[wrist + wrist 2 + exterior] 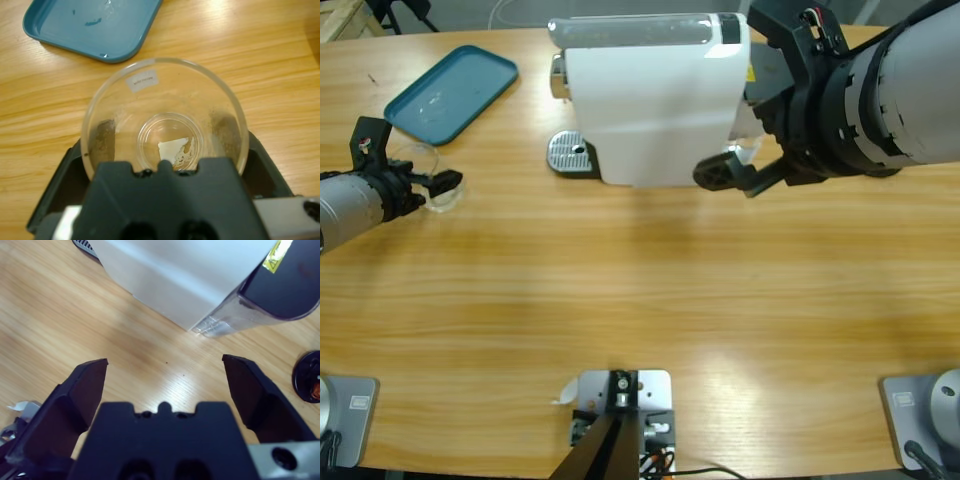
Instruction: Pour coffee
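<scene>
Teal tray lying empty at an angle on the far left of a long wooden desk, faint smears showing on its inner surface. Small silver drip grate resting on the desk just beside the lower left corner of the white machine, its slotted edge also peeking in at the top of the right wrist view. Round black object with a glimpse of orange inside, cut off at the edge, sitting on the wood near the machine's dark end.
</scene>
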Action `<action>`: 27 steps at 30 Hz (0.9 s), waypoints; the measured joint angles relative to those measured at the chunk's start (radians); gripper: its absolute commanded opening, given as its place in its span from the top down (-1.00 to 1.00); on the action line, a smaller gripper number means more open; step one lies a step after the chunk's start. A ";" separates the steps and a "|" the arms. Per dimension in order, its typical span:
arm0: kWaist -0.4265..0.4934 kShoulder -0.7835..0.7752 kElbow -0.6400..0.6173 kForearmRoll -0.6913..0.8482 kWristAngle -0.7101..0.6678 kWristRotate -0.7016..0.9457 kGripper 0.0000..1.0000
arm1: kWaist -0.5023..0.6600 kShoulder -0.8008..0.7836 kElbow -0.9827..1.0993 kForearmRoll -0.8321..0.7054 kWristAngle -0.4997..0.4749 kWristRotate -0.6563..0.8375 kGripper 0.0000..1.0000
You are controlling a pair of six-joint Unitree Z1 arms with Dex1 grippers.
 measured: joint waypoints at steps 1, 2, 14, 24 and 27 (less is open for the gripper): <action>0.000 0.005 0.009 -0.024 0.000 0.000 0.85 | -0.001 0.001 -0.007 0.000 0.000 0.000 -1.00; 0.000 0.008 0.017 -0.046 0.000 0.001 1.00 | -0.002 0.001 -0.010 0.000 0.000 0.000 -1.00; 0.001 -0.083 0.089 -0.146 -0.081 0.196 1.00 | -0.003 0.001 -0.021 0.021 0.000 -0.011 -1.00; 0.215 -0.326 -0.070 0.121 -0.798 0.857 1.00 | -0.003 -0.035 -0.104 0.102 0.017 -0.098 -1.00; 0.323 -0.265 -0.113 0.151 -1.019 0.964 1.00 | -0.004 -0.068 -0.105 0.132 0.008 -0.100 -1.00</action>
